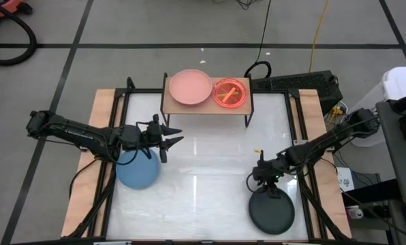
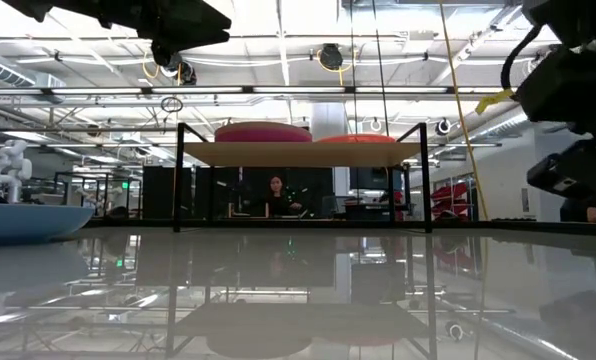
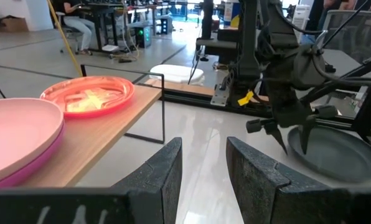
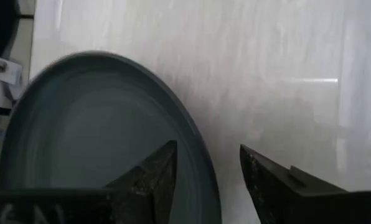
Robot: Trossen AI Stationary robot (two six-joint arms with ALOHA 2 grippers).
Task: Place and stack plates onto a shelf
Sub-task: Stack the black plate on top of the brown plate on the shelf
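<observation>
The light-wood shelf [image 1: 206,105] stands at the table's far edge. On it lie a salmon-pink plate [image 1: 191,87], stacked on a magenta one [image 3: 30,165], and a translucent orange plate [image 1: 230,93]. A blue plate [image 1: 136,171] rests flat on the table at the left. My left gripper [image 1: 176,135] hovers open just beyond it, pointing across the table to the right. A black plate [image 1: 271,211] lies near the right front. My right gripper [image 4: 207,149] is open, pointing down, with one finger inside and one outside the plate's far rim [image 4: 192,124]. Whether it touches the rim I cannot tell.
The shelf's thin black legs [image 2: 178,180] stand on the glossy white tabletop [image 1: 210,163], with bare room under the board. Wooden side rails [image 1: 101,122] edge the table. In the low view a person [image 2: 276,195] sits in the room beyond.
</observation>
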